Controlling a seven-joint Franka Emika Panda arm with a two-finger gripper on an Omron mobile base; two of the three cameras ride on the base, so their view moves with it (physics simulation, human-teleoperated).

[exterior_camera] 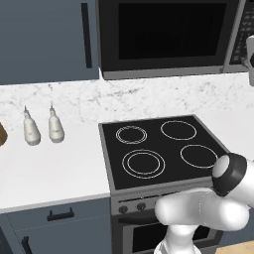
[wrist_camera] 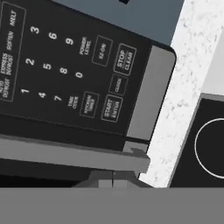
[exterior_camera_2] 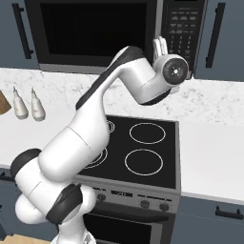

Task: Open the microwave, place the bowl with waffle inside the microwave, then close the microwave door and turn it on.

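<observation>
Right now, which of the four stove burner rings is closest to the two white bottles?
The rear burner ring on the bottles' side of the stovetop. It is the smallest of the four and lies level with the two white bottles on the counter.

Our arm reaches up and forward, elbow bent, wrist raised high; our end effector [exterior_camera_2: 160, 46] has its jaws pressed fully together, gripping nothing.

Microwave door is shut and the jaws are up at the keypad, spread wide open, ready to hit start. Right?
Not quite. The microwave door is shut and the gripper is at the keypad, but the jaws are closed together, not spread; the hand view shows the two tips touching.
</observation>
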